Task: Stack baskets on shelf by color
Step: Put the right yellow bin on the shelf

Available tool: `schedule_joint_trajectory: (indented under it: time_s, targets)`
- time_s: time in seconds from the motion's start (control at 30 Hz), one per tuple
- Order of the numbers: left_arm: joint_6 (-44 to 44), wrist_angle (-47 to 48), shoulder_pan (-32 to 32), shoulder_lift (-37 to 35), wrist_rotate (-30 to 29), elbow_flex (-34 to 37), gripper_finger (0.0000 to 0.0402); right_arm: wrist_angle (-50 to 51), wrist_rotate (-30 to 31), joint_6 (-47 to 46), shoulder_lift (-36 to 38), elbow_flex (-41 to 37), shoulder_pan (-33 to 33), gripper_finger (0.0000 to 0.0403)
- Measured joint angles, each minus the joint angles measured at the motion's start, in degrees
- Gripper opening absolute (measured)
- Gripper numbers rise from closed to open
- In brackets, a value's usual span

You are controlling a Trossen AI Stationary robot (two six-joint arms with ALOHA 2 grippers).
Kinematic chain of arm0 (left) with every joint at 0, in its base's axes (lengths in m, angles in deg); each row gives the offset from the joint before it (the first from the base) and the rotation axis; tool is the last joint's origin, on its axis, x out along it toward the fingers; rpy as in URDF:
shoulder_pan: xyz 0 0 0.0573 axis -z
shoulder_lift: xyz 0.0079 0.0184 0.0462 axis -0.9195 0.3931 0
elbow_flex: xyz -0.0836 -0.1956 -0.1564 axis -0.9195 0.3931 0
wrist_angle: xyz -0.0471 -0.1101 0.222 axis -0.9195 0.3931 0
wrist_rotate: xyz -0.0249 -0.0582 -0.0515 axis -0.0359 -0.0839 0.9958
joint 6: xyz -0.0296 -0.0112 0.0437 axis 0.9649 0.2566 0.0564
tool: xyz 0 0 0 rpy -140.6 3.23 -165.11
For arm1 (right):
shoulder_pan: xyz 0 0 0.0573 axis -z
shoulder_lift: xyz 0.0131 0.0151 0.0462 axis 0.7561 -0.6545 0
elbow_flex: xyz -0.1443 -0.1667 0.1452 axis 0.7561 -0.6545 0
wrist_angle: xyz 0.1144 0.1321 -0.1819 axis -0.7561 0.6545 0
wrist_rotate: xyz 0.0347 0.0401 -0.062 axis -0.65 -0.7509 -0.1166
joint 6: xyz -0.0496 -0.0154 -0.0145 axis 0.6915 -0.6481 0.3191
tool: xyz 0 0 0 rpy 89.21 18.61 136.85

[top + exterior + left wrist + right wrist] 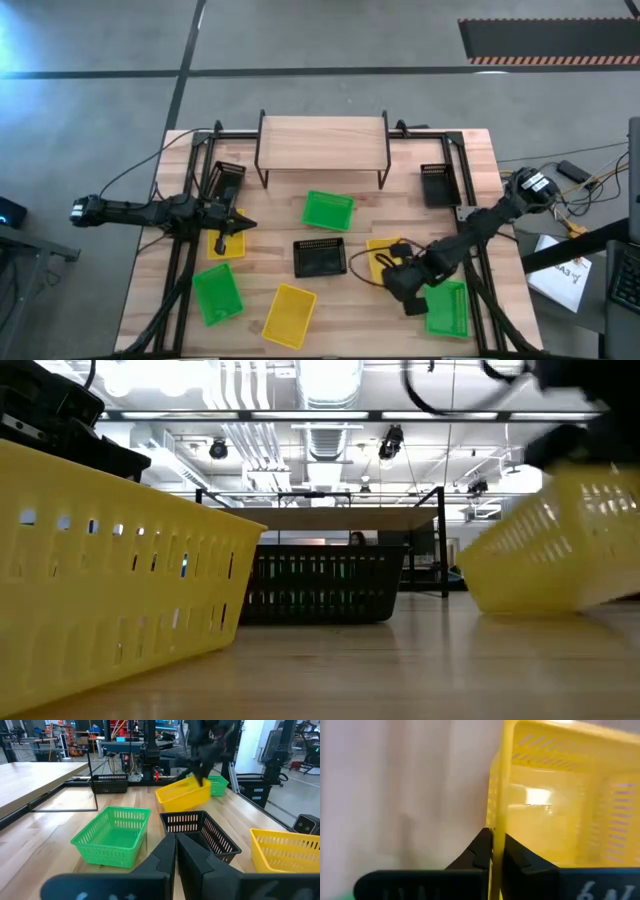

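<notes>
Table (470, 160): wood-slat top carrying the shelf, all the baskets and both arms.
Shelf (322, 140): light plank riser on thin black legs at the far middle of the table, well beyond both sets of jaws; its top is bare.
Right gripper (403, 268): low over the near right part of the table, jaws pinched tight on the rim wall of a yellow basket; the right wrist view shows the thin yellow wall running between the two dark fingers (481, 851).
Held yellow basket (560, 805): gripped by one side wall; in the low view (555, 540) it hangs tilted, one end raised off the wood.
Left gripper (240, 224): at the left side of the table, jaws closed together with nothing between them, as the left wrist view shows (176, 855).
Yellow basket under left gripper (224, 240): directly below those closed jaws.
Middle green basket (328, 211): ahead of the left jaws, nearer the shelf.
Middle black basket (320, 257): between the two grippers, just beside the held yellow one.
Near green basket (216, 294): nearer the table's front edge than the left jaws.
Near yellow basket (289, 312): just beside it.
Right green basket (448, 308): just to the right of the right jaws.
Black baskets by the frame: one far left (227, 178), one far right (436, 184).
</notes>
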Motion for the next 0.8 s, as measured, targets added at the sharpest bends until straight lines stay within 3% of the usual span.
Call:
schedule_joint_trajectory:
  time_s: [0.3,0.43,0.57,0.8]
  targets:
    - [0.01,-0.05,-0.02,-0.11,-0.01,0.0,0.0,10.18,-11.35,2.35,-7.01,25.99,11.65,0.0008]
    - [0.02,-0.02,-0.02,-0.06,-0.02,0.0,0.0,13.98,-13.26,4.85,-11.22,38.27,16.87,0.0008]
    - [0.0,0.0,-0.01,0.0,-0.02,0.0,0.0,20.84,-12.07,10.97,-16.23,50.39,21.93,0.0008]
    - [0.0,0.0,0.0,-0.04,-0.01,0.0,0.0,31.69,-0.93,22.77,-26.17,68.27,32.24,0.0008]
